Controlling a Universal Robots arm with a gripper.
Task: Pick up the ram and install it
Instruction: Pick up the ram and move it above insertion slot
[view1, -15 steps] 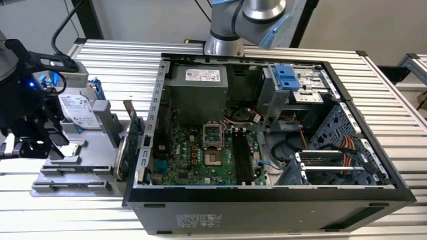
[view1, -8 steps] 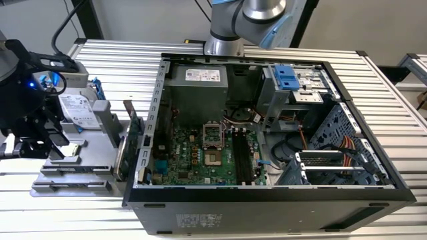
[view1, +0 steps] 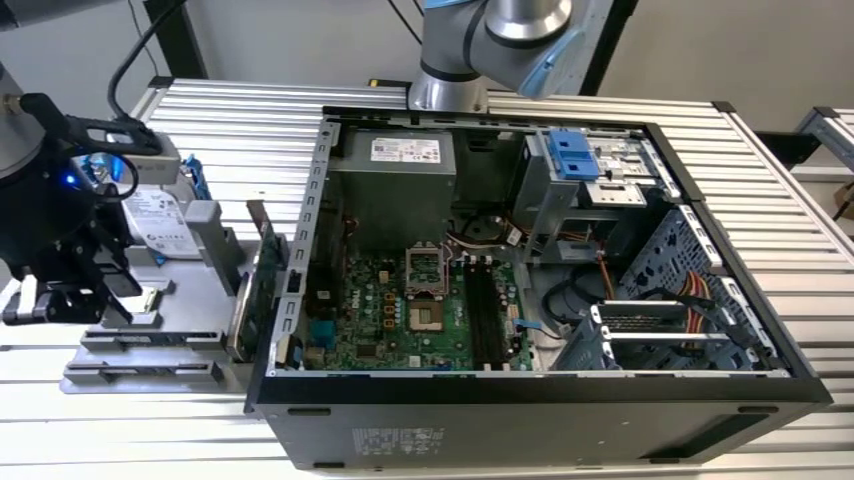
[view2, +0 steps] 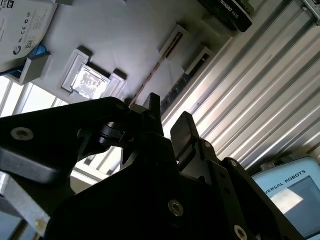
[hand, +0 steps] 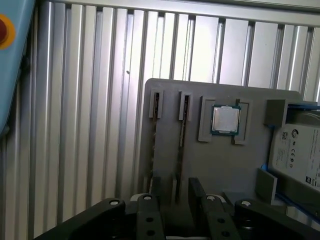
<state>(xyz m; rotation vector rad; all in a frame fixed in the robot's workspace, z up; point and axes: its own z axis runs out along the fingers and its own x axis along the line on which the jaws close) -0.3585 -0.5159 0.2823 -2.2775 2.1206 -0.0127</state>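
The ram (hand: 183, 135) stands on edge in a slot of the grey holder tray (hand: 220, 170), showing as a thin line. In the second wrist view the same ram (view2: 151, 72) runs toward the fingers. A second thin stick (hand: 154, 135) stands in the neighbouring slot. My gripper (hand: 175, 192) hangs open over the tray's near end, with its two black fingers (hand: 197, 192) on either side of the ram's line. In the exterior view the gripper (view1: 74, 300) is at the far left over the tray (view1: 187, 300), away from the motherboard's long dark memory slots (view1: 483, 315).
The open computer case (view1: 534, 400) fills the middle of the slatted metal table (view1: 801, 220). A square silver processor (hand: 226, 119), a hard drive (view1: 167, 225) and an upright green card (view1: 247, 295) share the tray. A blue teach pendant (view2: 295, 195) lies beyond the tray.
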